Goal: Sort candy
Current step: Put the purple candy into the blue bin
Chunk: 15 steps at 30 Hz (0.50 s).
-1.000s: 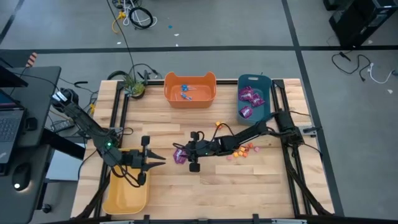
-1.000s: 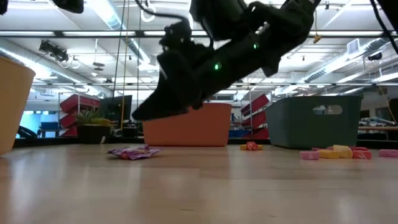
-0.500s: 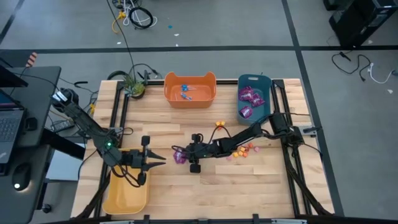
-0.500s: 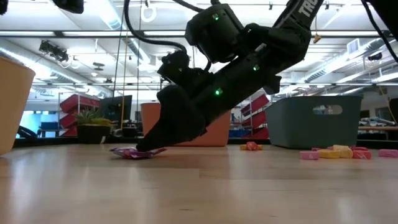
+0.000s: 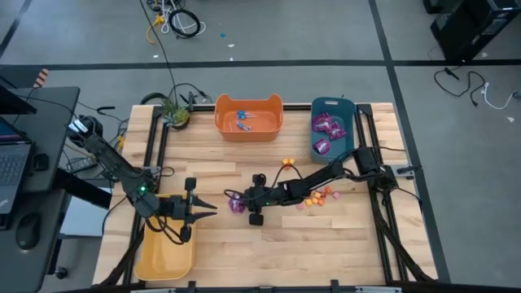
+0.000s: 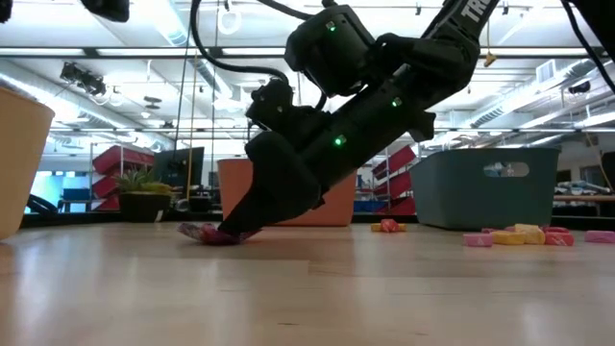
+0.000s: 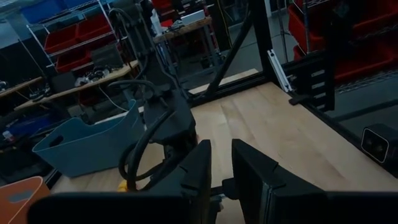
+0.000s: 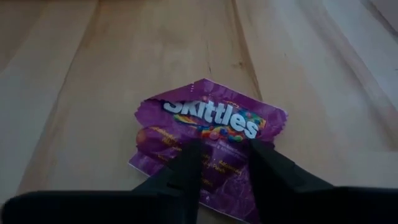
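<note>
A shiny purple packet lies flat on the wooden table near its middle. My right gripper slants down onto it from the table's right and is closing on it. Small orange, red and pink pieces lie scattered just right of that arm. Blue lollipops lie in the orange bin, and more purple packets in the teal bin. My left gripper waits with a narrow gap between its fingers, level over the yellow bin's far end, pointing right. My right gripper is closing on the purple packet between its two fingers at the part nearest the wrist. The fingers come from above, slanting in from the table's right. The packet lies on the table, crinkled, its printed face up.
The orange and teal bins stand along the far edge, with a small potted plant at the far left corner. A small cluster of orange and red pieces lies between the bins and the right arm. Bare wood stretches across the near half of the table.
My right gripper has come down from just above the table onto the purple packet and shifted slightly toward the table's right. The packet stays on the table but looks a little bunched against how it lay before.
</note>
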Each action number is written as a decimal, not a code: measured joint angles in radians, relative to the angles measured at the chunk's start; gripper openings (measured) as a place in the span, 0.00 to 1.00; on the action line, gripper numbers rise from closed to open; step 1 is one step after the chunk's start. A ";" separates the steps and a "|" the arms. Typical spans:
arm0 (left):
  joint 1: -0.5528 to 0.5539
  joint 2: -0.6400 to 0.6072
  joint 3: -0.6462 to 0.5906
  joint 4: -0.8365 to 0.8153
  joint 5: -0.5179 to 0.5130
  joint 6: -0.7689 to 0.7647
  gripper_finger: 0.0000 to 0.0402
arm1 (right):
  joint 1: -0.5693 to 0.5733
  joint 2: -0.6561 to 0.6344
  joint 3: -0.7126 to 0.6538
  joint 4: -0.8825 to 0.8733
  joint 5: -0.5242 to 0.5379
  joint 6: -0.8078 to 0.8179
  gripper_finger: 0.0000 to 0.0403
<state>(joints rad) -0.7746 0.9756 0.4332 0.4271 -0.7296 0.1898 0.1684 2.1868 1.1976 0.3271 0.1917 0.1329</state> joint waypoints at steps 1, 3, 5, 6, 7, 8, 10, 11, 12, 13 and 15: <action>0.000 0.000 0.000 0.000 0.000 -0.006 0.17 | 0.000 0.000 0.000 -0.007 -0.002 0.000 0.27; 0.000 0.000 0.000 0.001 0.000 -0.011 0.17 | 0.000 0.000 -0.001 -0.013 -0.003 -0.007 0.20; 0.000 0.000 0.000 0.001 0.000 -0.012 0.17 | 0.000 0.000 -0.001 -0.015 -0.006 -0.026 0.12; 0.000 0.000 0.000 0.001 0.000 -0.013 0.17 | 0.000 0.000 -0.001 -0.015 -0.012 -0.036 0.08; 0.000 0.000 0.000 0.001 0.000 -0.013 0.17 | 0.000 0.000 -0.001 -0.014 -0.019 -0.045 0.05; 0.000 0.000 0.000 0.003 0.000 -0.013 0.17 | 0.003 -0.001 -0.001 -0.011 -0.021 -0.057 0.03; 0.000 0.000 0.000 0.011 0.000 -0.013 0.17 | 0.006 -0.007 -0.002 -0.011 -0.027 -0.063 0.03; 0.000 0.000 0.000 0.015 0.000 -0.013 0.17 | 0.007 -0.008 -0.003 -0.013 -0.032 -0.062 0.04; 0.000 0.000 0.000 0.018 0.000 -0.014 0.17 | 0.007 -0.014 -0.003 -0.017 -0.034 -0.062 0.04; 0.000 0.000 0.000 0.022 0.000 -0.013 0.17 | 0.006 -0.023 -0.004 -0.029 -0.039 -0.064 0.04; 0.000 0.000 0.000 0.033 0.000 -0.014 0.17 | 0.008 -0.038 -0.007 -0.039 -0.042 -0.084 0.02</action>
<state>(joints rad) -0.7742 0.9756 0.4332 0.4605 -0.7292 0.1761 0.1760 2.1487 1.1910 0.2883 0.1495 0.0490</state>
